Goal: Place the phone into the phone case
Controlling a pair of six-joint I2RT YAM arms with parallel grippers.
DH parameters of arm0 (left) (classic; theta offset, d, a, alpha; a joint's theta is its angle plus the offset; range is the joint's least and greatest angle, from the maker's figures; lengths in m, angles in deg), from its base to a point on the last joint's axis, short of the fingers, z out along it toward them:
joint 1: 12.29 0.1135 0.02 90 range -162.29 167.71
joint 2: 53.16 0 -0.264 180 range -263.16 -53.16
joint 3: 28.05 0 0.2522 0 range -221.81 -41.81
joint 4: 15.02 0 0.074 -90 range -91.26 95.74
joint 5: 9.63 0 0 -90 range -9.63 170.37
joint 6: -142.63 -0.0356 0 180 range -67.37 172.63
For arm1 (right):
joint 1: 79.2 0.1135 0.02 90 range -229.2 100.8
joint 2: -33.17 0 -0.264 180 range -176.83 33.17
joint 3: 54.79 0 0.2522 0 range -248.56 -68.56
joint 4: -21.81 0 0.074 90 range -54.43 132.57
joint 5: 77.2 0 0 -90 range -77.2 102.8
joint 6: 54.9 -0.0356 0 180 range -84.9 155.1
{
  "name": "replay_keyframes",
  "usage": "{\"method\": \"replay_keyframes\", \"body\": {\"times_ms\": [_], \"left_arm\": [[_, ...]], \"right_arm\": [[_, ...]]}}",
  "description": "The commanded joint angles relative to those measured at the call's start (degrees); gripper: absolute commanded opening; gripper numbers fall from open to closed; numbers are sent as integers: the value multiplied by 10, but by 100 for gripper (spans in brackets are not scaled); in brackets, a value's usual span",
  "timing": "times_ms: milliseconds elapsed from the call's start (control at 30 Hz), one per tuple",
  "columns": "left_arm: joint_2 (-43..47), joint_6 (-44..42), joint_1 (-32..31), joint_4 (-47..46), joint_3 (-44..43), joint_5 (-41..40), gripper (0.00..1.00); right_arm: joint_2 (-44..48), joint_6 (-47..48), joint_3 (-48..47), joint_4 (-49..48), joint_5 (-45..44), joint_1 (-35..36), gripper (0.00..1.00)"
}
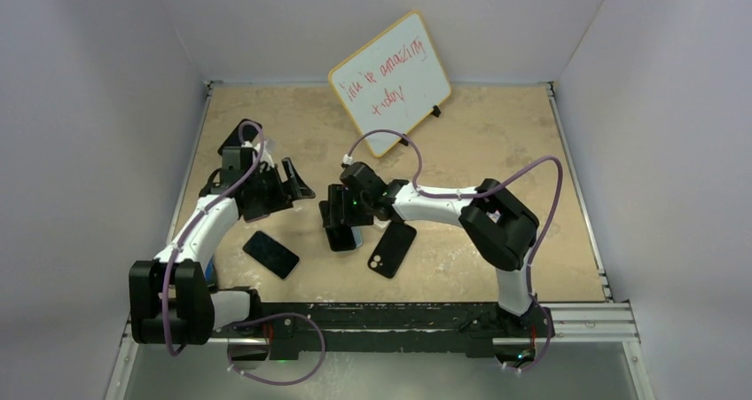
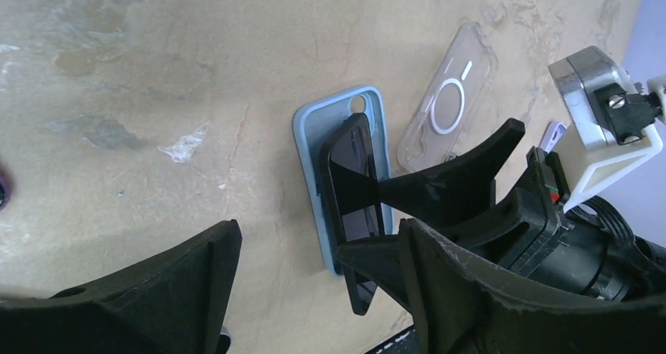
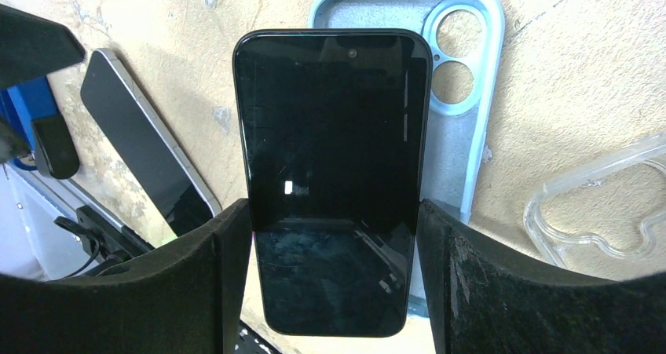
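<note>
The right hand (image 3: 333, 227) is clamped on the black phone (image 3: 330, 134), one finger on each long edge about halfway along, screen facing the wrist. The phone hangs tilted over the light blue case (image 3: 453, 162), which lies open side up in the middle of the tabletop (image 1: 497, 134). From the wrist view the phone sits off toward nine o'clock of the case, leaving the camera cut-outs bare; I can't tell whether its top end touches the rim.

The left hand (image 2: 318, 291) stands at nine o'clock of the pair, fingers spread with nothing between them.

A clear case (image 3: 597, 213) lies at four o'clock of the blue one, and a spare dark phone (image 1: 270, 254) between eight and nine o'clock.

The phone looks stiff, glassy and slick, so the side-edge hold seems right. The case probably has a springy lip and will slide unless it is pinned at a corner.
</note>
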Motion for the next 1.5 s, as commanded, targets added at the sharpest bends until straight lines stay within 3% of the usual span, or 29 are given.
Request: {"method": "replay_keyframes", "body": {"times_ms": [0, 433, 833, 1167, 1300, 1467], "left_arm": [[-10, 13, 5, -42, 21, 53, 74], [-24, 22, 5, -68, 44, 88, 67], [-35, 25, 5, -88, 65, 98, 61], [-59, 32, 4, -117, 84, 123, 54], [-62, 36, 4, -124, 88, 125, 54], [-71, 42, 4, -136, 95, 129, 53]], "right_arm": [[2, -2, -31, -7, -12, 3, 49], [-9, 11, -47, 14, -30, 3, 50], [-7, 26, -52, 28, -31, 2, 73], [39, 25, -36, 53, -17, 2, 84], [50, 26, -26, 57, -26, 2, 82], [52, 36, -19, 76, -38, -6, 71]]}}
